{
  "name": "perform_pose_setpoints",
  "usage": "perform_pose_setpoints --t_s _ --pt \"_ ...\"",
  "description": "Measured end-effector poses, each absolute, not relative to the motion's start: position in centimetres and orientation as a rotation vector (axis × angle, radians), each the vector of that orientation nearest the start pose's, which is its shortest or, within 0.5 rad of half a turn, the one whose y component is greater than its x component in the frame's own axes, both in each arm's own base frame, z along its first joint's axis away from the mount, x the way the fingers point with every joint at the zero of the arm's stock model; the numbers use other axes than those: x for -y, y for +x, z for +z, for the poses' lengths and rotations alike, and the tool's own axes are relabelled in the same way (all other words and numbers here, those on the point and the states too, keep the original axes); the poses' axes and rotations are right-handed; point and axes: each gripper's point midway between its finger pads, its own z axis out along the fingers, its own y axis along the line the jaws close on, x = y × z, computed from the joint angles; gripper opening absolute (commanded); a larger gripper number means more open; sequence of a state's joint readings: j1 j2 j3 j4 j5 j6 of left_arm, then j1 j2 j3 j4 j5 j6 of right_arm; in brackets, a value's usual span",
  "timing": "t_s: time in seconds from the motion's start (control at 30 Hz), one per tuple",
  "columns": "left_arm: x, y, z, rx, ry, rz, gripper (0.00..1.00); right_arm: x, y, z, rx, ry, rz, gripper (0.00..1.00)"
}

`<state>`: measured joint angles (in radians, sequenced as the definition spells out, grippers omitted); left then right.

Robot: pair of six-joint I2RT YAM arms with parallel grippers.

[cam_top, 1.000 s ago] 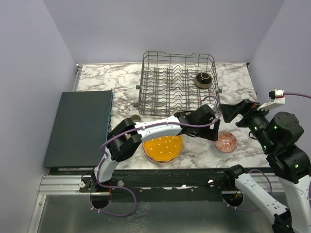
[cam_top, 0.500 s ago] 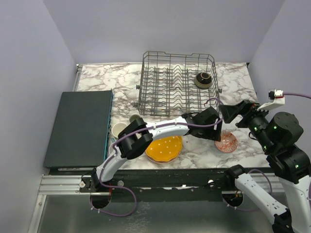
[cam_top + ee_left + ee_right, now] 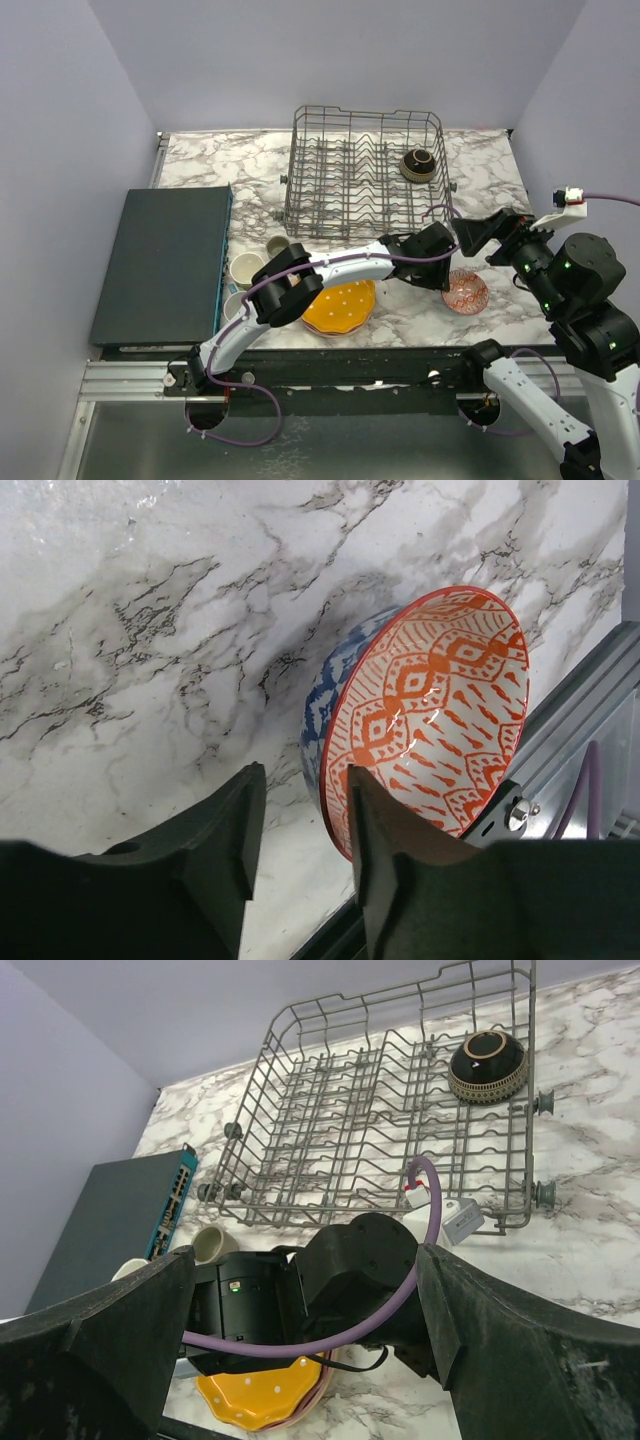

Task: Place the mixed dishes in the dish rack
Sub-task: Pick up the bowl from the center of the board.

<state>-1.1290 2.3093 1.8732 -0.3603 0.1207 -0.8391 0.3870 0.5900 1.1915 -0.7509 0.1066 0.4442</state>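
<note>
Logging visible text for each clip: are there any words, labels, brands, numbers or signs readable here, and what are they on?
No text can be read in any view.
Bowl: orange and blue pattern only, no letters.
Mat: teal marks along its edge, too small to read.
White tag: no print can be made out.

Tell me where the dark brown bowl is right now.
In the top external view, the dark brown bowl sits inside the dish rack, toward its far right corner, with no other dish in the rack beside it.
</note>
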Motion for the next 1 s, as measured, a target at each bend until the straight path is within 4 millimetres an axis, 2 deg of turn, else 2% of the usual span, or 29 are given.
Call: perform_pose_setpoints --t_s 0.13,0.47,0.8,1.0 --pt "56.1 20.7 6.1 -2.611 0.442 -0.981 0.31 -7.9 19.5 37.3 -1.745 0.13 0.52 0.97" --pt "56.0 20.7 5.8 -2.622 0.44 -0.971 0.0 -7.9 19.5 37.2 -1.747 0.13 0.52 0.97" --pt "55.8 20.8 5.6 -2.617 0.443 -0.968 0.0 -7.9 19.5 37.2 -1.747 0.13 0.521 0.97" --pt "54.5 20.6 5.9 -2.613 0.453 -0.935 0.0 -8.2 19.5 37.2 -1.752 0.122 0.536 0.96"
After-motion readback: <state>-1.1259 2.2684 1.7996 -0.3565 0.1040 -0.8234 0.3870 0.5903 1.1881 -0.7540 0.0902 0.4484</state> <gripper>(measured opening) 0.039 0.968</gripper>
